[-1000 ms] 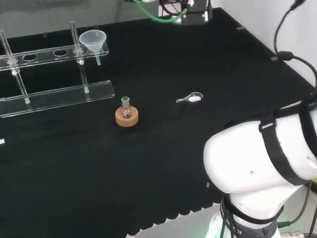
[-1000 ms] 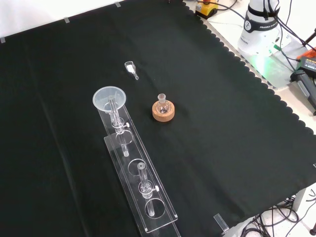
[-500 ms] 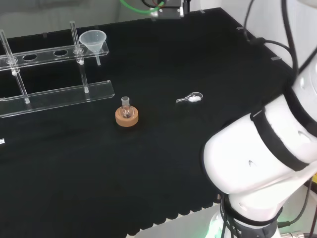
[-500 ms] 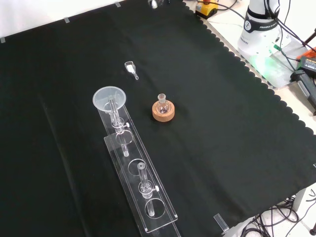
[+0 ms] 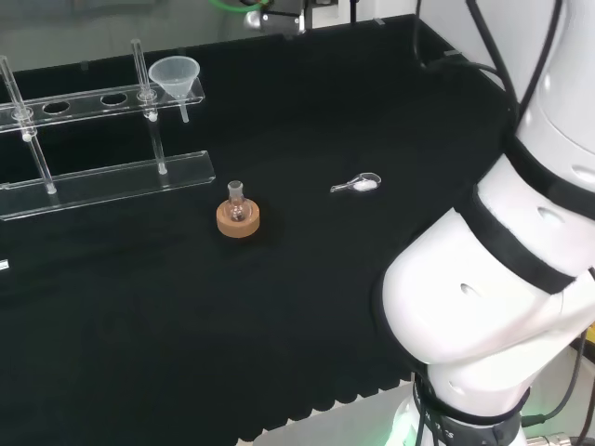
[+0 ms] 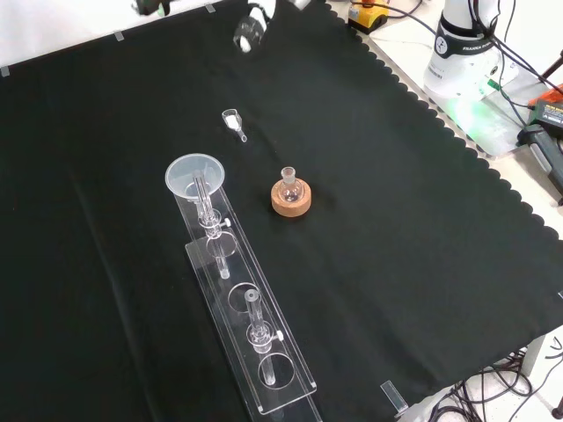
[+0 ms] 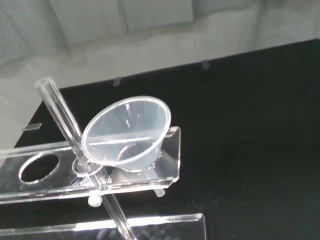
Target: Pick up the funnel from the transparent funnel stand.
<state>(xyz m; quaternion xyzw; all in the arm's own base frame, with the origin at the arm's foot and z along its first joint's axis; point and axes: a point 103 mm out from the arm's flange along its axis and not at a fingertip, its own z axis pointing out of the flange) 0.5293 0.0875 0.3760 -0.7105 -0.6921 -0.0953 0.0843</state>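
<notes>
Plainly, funnel [image 6: 194, 175] sits in the end hole of the clear stand [image 6: 264, 352], left of centre in the front view. Hand [image 6: 249, 26] at top edge — finger state can't be told. Risk: a clumsy approach knocks the upright rod or tips the light stand — funnel spills.

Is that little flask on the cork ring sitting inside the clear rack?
No. In the front view the flask sits on its cork ring on the black cloth, apart from and to the right of the clear rack.
</notes>
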